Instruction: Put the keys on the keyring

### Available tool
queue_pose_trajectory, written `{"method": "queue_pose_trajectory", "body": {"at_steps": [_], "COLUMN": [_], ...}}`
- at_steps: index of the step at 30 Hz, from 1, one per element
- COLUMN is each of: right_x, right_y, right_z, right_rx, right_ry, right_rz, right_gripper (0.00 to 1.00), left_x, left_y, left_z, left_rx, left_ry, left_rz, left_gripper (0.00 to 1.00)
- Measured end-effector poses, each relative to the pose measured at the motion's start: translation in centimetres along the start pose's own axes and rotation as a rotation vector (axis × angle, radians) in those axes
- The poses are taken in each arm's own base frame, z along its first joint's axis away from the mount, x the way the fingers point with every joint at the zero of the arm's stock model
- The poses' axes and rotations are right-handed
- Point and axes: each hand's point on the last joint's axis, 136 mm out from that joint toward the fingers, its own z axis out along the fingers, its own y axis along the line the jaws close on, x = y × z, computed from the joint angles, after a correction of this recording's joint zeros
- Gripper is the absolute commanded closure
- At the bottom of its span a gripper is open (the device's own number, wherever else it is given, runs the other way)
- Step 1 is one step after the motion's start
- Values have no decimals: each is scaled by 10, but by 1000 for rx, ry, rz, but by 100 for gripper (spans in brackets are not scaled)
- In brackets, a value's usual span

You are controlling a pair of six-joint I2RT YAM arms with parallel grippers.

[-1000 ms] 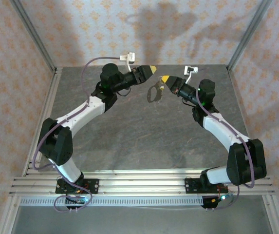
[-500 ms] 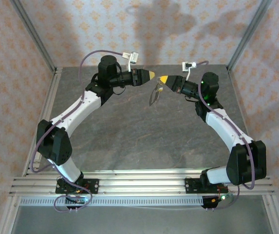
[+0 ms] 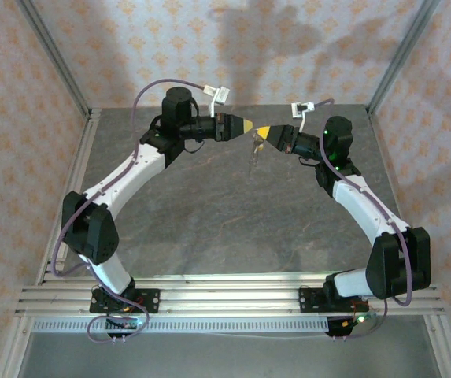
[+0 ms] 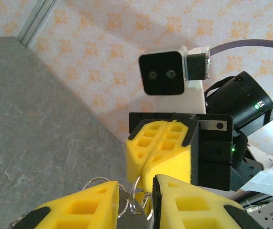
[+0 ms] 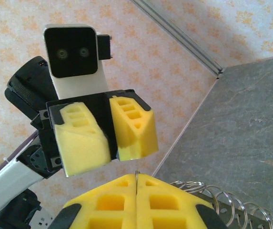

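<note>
- Right gripper [image 3: 263, 131]: its yellow foam fingers are pressing fully together. They are pinching the top of the flat, dark grey, oval metal keyring [image 3: 253, 156], which is hanging just below the fingertips, above the grey stone-patterned table [image 3: 233, 220].
- Left gripper [image 3: 245, 124]: it is facing the right gripper tip to tip. Its yellow fingers [image 4: 79, 210] are standing narrowly apart, with the small silvery wire rings [image 4: 135, 200] lying in the gap between them. You cannot tell whether the pads are touching the wire.
- In the right wrist view, the row of small rings is trailing off beside the clenched fingertips.
- Key: whether one is sitting among the rings is too small to tell.
- Hazards you are facing:
  - Clamping the left fingers on the wrong loop is likely to twist the keyring out of the right pinch, because the metal is thin and the pads are soft.
  - Pulling the two grips apart is risking a slip and a drop to the table.
  - Advancing further is risking the fingertips colliding, since they are nearly meeting already.
</note>
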Motion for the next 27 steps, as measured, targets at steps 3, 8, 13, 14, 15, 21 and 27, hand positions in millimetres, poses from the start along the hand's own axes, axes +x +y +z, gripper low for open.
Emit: {"method": "queue_pose_trajectory", "body": {"at_steps": [3,8,13,14,15,21,27], "right_x": [0,0,0,-1,-1,-2,-2], "right_y": [0,0,0,-1,-1,-1,-1], "right_z": [0,0,0,-1,-1,-2,-2], "right_rx": [0,0,0,3,3,4,5], "right_ry": [0,0,-1,-4,-3,-7,-9], "right_rz": [-1,-3,-3,-3,-3,-5,-6], "right_gripper": [100,100,100,100,100,100,100], "left_x": [3,11,15,14,14,14,13], "left_y": [4,4,-3,-3,-3,-3,-4], "left_z": [2,8,16,16,16,17,18], "left_rx": [-1,10,29,29,29,29,31], "left_ry": [11,38,61,60,61,61,62], "left_rz": [-12,-1,20,21,25,37,39], "left_gripper": [77,80,85,87,89,100,96]}}
